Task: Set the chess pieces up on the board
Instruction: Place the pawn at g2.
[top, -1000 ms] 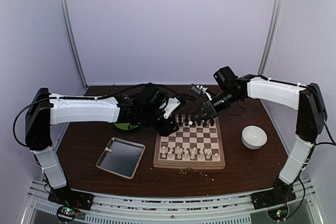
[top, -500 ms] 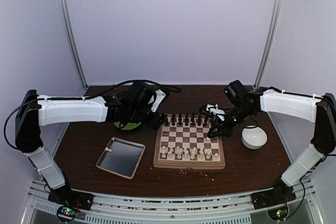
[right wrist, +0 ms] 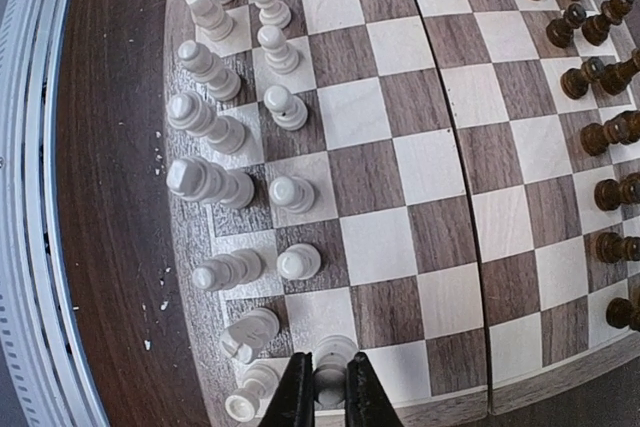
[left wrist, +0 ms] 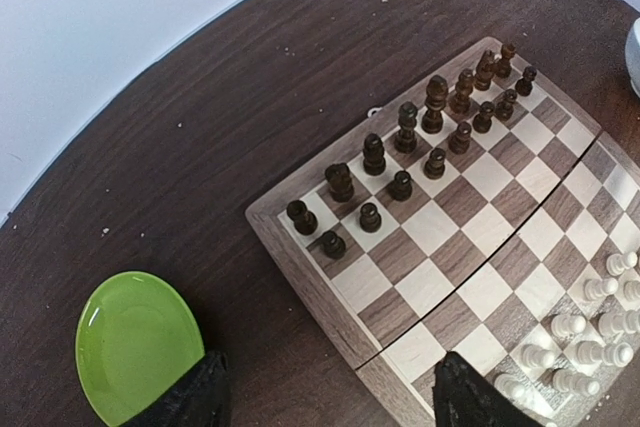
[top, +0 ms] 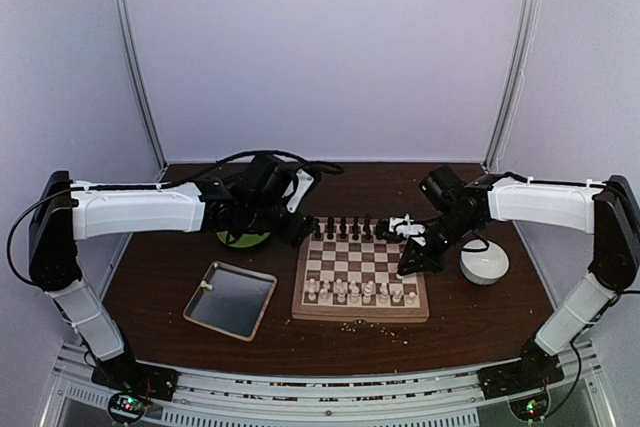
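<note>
Right gripper (right wrist: 330,392) pinches, as far as I can tell, a white pawn (right wrist: 335,355) at four o'clock on the board (top: 358,315). Left gripper (left wrist: 335,402) hangs spread, empty. Risk: a crooked release topples neighbouring white pieces (right wrist: 215,182).

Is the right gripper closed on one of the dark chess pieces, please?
No, the right gripper is shut on a cream-white piece at the white end of the board.

Top external: high behind the near edge, facing far across the whole table (top: 480,312); left wrist: close above the far-left corner of the board (left wrist: 430,229); right wrist: closer, over its near-right rows; all share the board.
</note>
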Controlling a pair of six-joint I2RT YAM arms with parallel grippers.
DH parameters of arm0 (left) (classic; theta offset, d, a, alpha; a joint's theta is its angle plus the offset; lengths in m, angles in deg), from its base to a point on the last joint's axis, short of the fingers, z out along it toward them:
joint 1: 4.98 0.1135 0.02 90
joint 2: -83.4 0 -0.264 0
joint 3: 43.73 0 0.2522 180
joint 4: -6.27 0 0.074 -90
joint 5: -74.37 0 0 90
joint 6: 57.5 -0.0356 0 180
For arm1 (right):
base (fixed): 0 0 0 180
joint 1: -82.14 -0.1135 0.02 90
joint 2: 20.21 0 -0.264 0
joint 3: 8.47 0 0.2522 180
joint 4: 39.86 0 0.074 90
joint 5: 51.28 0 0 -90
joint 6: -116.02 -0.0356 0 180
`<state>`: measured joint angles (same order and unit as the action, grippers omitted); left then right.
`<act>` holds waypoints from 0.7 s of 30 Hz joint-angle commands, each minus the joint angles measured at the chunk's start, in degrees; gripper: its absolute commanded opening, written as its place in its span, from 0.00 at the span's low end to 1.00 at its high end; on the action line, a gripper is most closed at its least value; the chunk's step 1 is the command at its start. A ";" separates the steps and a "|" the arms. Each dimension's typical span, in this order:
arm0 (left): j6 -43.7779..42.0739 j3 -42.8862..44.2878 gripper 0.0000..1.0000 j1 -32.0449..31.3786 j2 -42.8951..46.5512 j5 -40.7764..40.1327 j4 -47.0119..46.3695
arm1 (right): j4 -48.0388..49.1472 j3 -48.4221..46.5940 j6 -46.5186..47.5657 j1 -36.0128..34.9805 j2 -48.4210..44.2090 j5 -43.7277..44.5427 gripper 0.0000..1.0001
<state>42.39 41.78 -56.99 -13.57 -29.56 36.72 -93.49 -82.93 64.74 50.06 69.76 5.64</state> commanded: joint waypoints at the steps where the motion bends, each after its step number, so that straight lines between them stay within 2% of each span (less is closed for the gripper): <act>1: 1.14 0.52 0.71 0.45 0.62 -1.33 -0.53 | -0.99 0.38 2.03 -1.26 1.42 1.59 0.07; 21: 2.13 -2.53 0.70 0.45 1.63 -1.69 -1.54 | -1.05 -0.82 1.42 -3.08 5.79 2.82 0.08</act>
<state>43.61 39.70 -56.92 -13.57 -30.96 36.81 -94.98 -82.93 66.60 47.42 75.12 7.71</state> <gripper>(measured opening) 0.701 0.086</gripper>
